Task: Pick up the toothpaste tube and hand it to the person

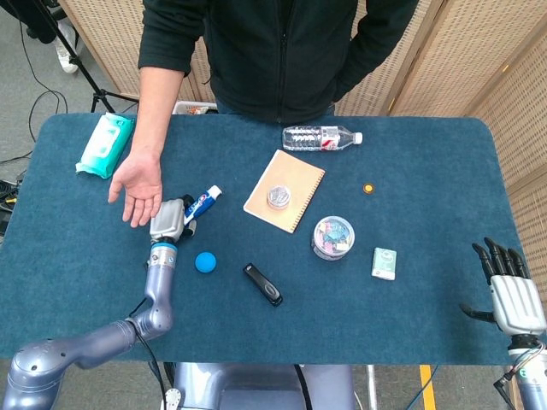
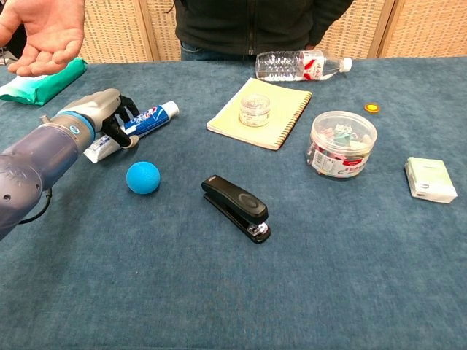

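- Risk, as I judge it: the left hand (image 2: 102, 117) sits over the middle of the toothpaste tube (image 2: 139, 124), and a grasp there could still let the capped end droop or swing when lifted. The cause would be the hold on a soft, flattened tube.
- A second risk: the blue ball (image 2: 142, 177) lies just beside the tube's tail, on the side nearer the robot. Fingers curling round the tube could nudge it and set it rolling.
- A third: the person's open palm (image 1: 137, 181) waits near the tube, just beyond the left hand. A quick lift could bump it, or the tube could slip off before the palm takes it.
- State of the left hand: its fingers curl down around the tube's middle. I cannot tell whether they clamp it or merely rest on it.
- The tube lies flat on the bench (image 1: 410, 307), between the person's palm and the notebook (image 1: 284, 190), its white cap (image 1: 214, 190) pointing away from the robot and clear of the fingers.
- The right hand (image 1: 511, 290) is well apart from the tube, at the far corner of the bench, fingers spread and holding nothing.
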